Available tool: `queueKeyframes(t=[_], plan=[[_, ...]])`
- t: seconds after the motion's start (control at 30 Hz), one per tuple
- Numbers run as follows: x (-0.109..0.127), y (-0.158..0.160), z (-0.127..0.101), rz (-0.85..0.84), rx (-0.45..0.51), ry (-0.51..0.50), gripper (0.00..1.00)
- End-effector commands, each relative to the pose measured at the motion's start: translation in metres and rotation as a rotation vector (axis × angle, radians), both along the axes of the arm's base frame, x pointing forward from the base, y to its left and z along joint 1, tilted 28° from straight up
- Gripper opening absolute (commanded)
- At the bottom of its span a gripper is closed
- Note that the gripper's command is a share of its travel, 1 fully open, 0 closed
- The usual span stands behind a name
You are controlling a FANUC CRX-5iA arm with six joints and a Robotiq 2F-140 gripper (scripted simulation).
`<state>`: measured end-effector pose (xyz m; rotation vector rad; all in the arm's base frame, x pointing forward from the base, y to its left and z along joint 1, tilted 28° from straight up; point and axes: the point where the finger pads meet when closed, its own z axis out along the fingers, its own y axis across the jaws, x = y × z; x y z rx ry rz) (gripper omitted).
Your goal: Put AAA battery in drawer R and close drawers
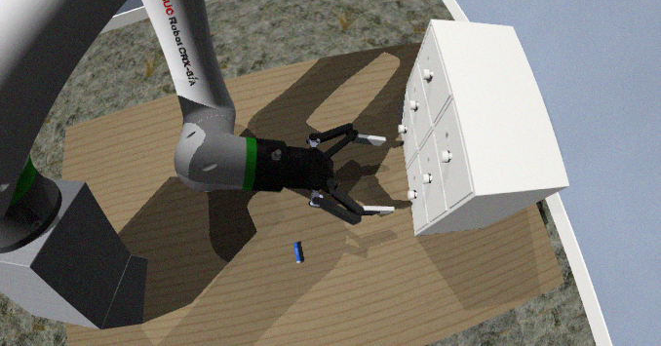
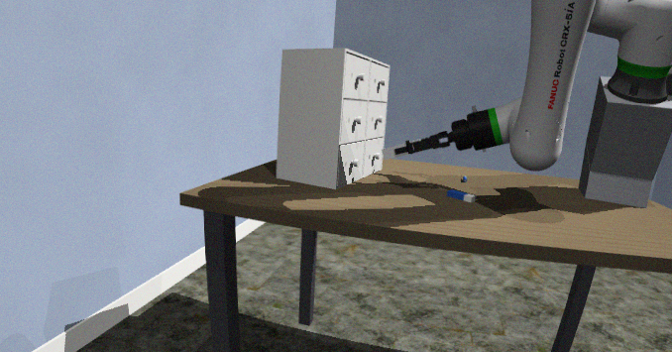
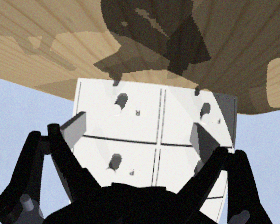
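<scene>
- One gripper [image 1: 389, 174] [image 2: 388, 153] [image 3: 139, 127], fingers wide apart, empty; it pointed toward three o'clock in the top view, presumably for drawer work before any battery pick.
- One white chest [image 1: 497, 105] [image 2: 311, 117] [image 3: 159, 115], upright, drawers seemingly flush, front turned to the arm, so the knobs could be reached.
- One drawer, apparently marked R [image 1: 419, 210] [image 2: 369, 153] [image 3: 98, 120], bottom row; its low knob likely explained the gripper's low, shallow slant.
- One AAA battery [image 1: 297, 252] [image 2: 464, 178], blue, lying on the surface at about seven o'clock from the fingers, probably left until the drawer gaped.
- One blue-and-white block [image 2: 461, 195], six o'clock of the battery in the exterior view; not wanted, to stay.
</scene>
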<state>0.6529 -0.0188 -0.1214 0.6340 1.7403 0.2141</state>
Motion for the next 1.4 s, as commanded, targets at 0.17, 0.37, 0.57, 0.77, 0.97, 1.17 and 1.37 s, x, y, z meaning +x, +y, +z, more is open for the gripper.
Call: queueKeyframes(t=[0.17,0.37,0.57,0.77,0.97,1.17,1.37], plan=[[0.0,0.0,0.0,0.0,0.0,0.0,1.0],[0.0,0.0,0.0,0.0,0.0,0.0,1.0],[0.0,0.0,0.0,0.0,0.0,0.0,1.0],[0.0,0.0,0.0,0.0,0.0,0.0,1.0],[-0.001,-0.002,0.005,0.0,0.0,0.0,1.0],[-0.003,-0.008,0.016,0.0,0.0,0.0,1.0],[-0.009,-0.02,0.043,0.0,0.0,0.0,1.0]])
